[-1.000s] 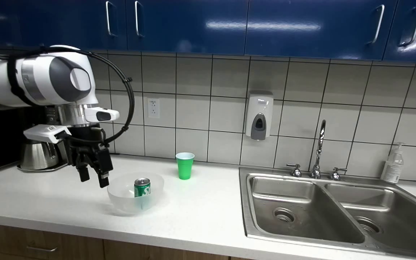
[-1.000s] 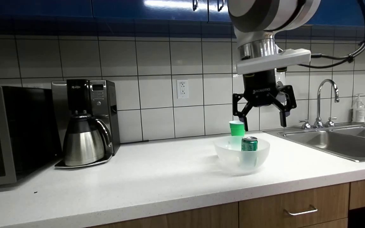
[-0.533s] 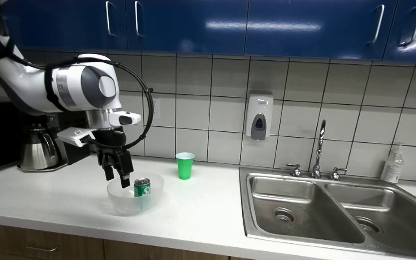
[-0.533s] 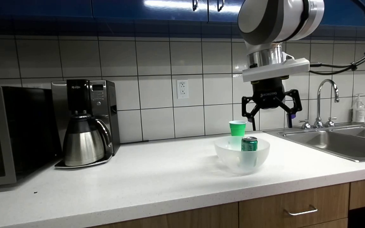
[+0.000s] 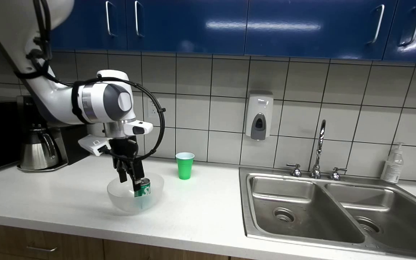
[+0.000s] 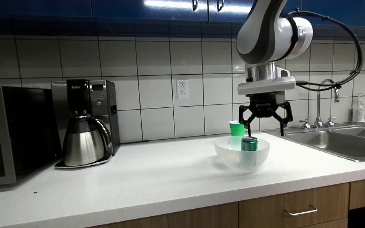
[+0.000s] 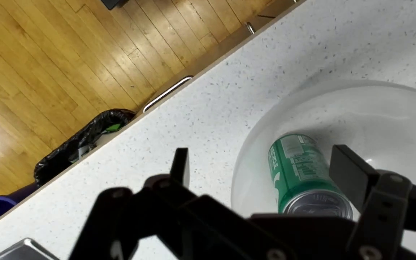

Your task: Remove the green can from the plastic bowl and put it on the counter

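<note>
The green can (image 5: 146,189) stands in the plastic bowl (image 5: 119,198) on the white counter (image 5: 200,213). They also show in an exterior view: can (image 6: 249,144), bowl (image 6: 225,158), counter (image 6: 144,180). My gripper (image 5: 130,185) is open and empty, low over the bowl; it also shows open in an exterior view (image 6: 265,135). In the wrist view, between the spread fingers (image 7: 261,155), the can (image 7: 298,166) leans in the picture close to the right finger. The left finger appears over the counter outside the bowl's rim (image 7: 244,169). No finger clearly touches the can.
A light green cup (image 5: 185,167) stands behind the bowl near the tiled wall. A steel double sink (image 5: 245,202) is set into the counter. A coffee maker (image 6: 86,136) and microwave (image 6: 21,133) stand at the far end. A bin (image 7: 67,151) stands below the counter's edge.
My open gripper has come down, and in an exterior view also across toward the bowl, so its fingers are now at about the can's top. The can and bowl have not moved.
</note>
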